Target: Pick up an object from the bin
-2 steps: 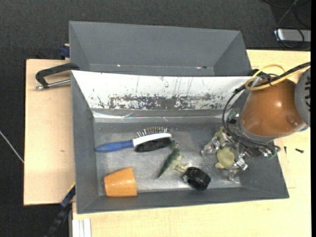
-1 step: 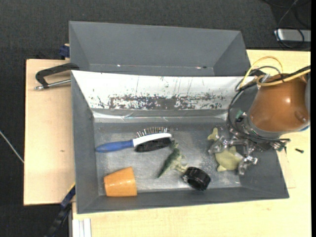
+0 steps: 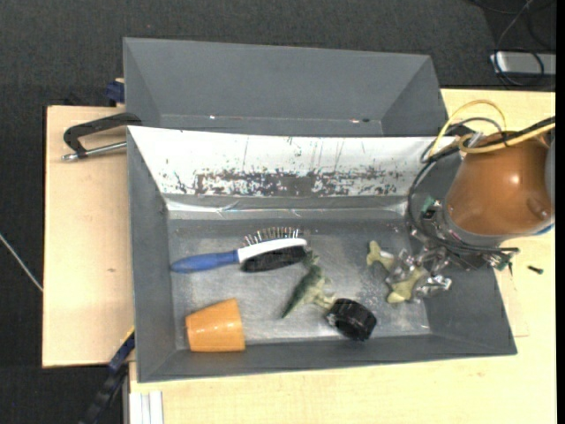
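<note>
While the gripper [image 3: 425,270] hangs low at the bin's [image 3: 150,263] right end, over a pale cream toy [image 3: 399,288], I cannot tell whether it is clenched; a brush [image 3: 265,254] and an orange cup [image 3: 214,326] lie well left.

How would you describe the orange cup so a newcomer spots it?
In the grey metal bin, look at the floor's lower-left corner. The orange plastic cup lies on its side below the blue-handled hairbrush; no other loose item is orange.
</note>
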Controlling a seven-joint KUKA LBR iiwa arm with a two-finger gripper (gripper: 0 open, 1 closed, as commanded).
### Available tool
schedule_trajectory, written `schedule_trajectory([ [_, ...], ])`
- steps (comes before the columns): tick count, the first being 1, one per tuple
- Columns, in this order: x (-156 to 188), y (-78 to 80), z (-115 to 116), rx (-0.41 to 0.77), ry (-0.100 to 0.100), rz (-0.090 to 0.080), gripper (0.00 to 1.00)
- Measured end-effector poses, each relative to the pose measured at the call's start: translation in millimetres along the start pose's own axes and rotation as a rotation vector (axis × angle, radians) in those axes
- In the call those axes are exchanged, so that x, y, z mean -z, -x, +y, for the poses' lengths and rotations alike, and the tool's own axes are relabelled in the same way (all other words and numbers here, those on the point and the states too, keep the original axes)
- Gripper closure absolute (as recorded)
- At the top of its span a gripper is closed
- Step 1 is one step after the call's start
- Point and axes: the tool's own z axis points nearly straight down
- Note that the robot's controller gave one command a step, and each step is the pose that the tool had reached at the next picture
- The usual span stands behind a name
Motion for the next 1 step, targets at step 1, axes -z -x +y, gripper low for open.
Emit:
schedule_trajectory([
  [1,133.2,1.7,-1.2,0.103,-0.007,0.000,1.00],
])
